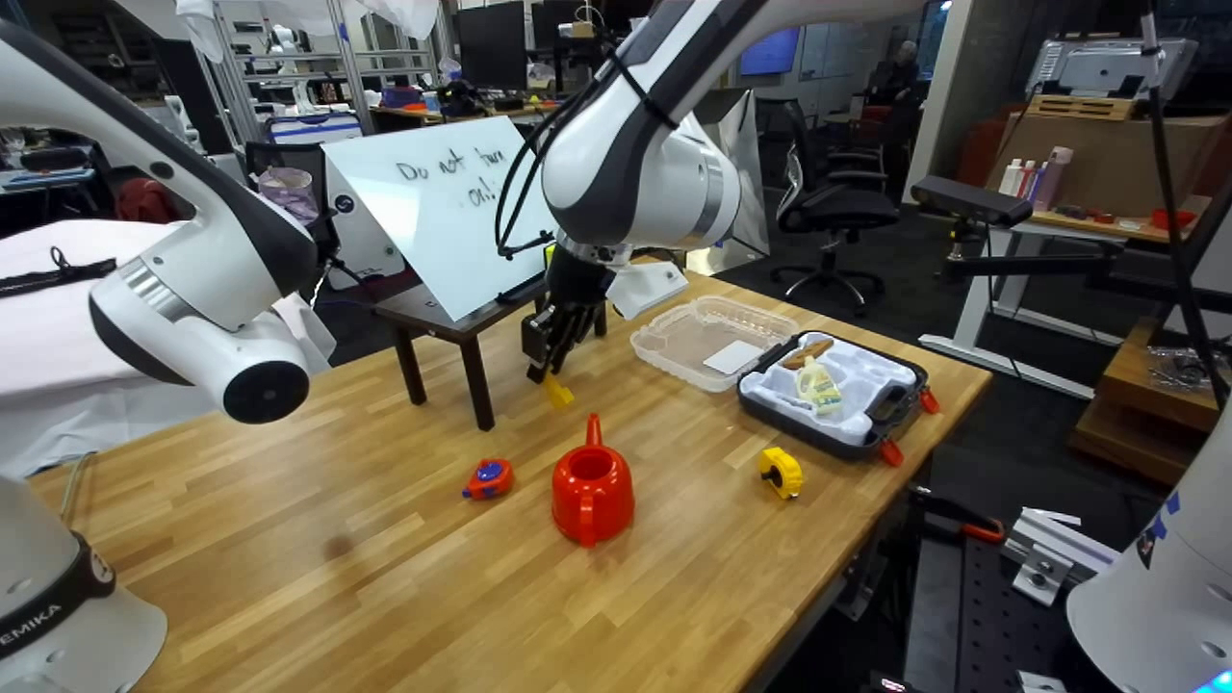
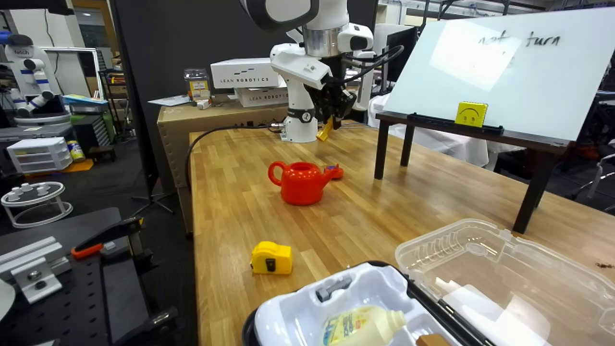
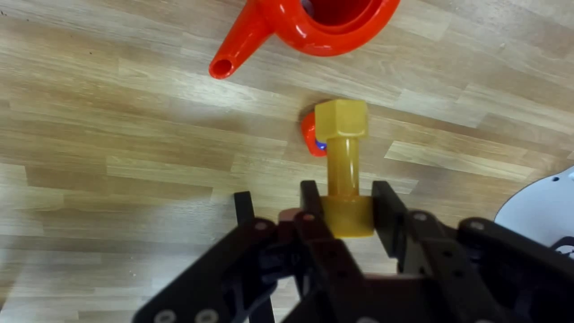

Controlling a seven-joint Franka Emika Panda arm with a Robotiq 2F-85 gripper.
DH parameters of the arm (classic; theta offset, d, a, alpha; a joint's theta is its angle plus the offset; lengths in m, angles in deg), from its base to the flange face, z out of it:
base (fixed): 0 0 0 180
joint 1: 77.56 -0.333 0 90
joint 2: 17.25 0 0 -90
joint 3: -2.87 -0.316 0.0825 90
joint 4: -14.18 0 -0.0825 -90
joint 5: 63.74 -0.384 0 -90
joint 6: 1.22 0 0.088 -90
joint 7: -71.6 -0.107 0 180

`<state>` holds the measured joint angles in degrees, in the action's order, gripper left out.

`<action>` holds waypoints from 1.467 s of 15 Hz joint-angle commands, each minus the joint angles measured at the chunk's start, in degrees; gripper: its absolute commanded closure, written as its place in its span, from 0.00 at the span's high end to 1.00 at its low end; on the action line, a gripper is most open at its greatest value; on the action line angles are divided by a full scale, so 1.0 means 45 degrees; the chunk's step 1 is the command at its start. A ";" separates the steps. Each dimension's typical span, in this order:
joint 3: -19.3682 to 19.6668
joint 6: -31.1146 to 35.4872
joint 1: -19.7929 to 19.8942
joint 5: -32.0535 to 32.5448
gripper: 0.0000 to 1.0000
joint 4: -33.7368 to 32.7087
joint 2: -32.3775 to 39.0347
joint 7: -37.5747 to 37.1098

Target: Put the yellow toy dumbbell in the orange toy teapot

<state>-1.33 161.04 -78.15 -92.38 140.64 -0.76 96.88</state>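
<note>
My gripper (image 3: 347,202) is shut on one end of the yellow toy dumbbell (image 3: 343,166) in the wrist view. The dumbbell's other knobby end points away from the fingers. In both exterior views the gripper (image 1: 547,369) (image 2: 332,119) holds the dumbbell (image 1: 558,391) (image 2: 325,130) tilted down in the air above the table. The orange-red toy teapot (image 1: 612,496) (image 2: 301,185) stands upright on the table, apart from the dumbbell, with an open round top. In the wrist view the teapot (image 3: 309,38) is at the top edge, partly cut off, its spout towards the lower left.
A small red-blue toy (image 1: 489,478) lies beside the teapot. A yellow-black tape measure (image 1: 781,473) and an open case (image 2: 288,312) with a clear lid (image 1: 712,332) are on the table. A dark stand (image 1: 474,380) bears a whiteboard (image 1: 433,212). Another arm (image 1: 221,289) stands nearby.
</note>
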 commanded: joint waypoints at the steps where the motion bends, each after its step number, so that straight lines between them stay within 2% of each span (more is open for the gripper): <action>1: -0.0010 0.0008 0.0001 0.0000 0.33 -0.0002 0.0000 -0.0010; 2: -0.0019 0.0012 0.0002 0.0000 0.33 -0.0002 -0.0001 -0.0020; 3: -0.0021 0.0016 0.0002 0.0000 0.08 -0.0002 -0.0001 -0.0023; 15: -0.0453 0.0807 -0.0178 -0.1191 0.08 0.0999 0.0344 0.0021; 22: -0.0461 0.0767 -0.0050 -0.1317 0.08 0.0833 0.0642 0.0105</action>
<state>-2.74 163.18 -78.82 -97.02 144.81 1.40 96.75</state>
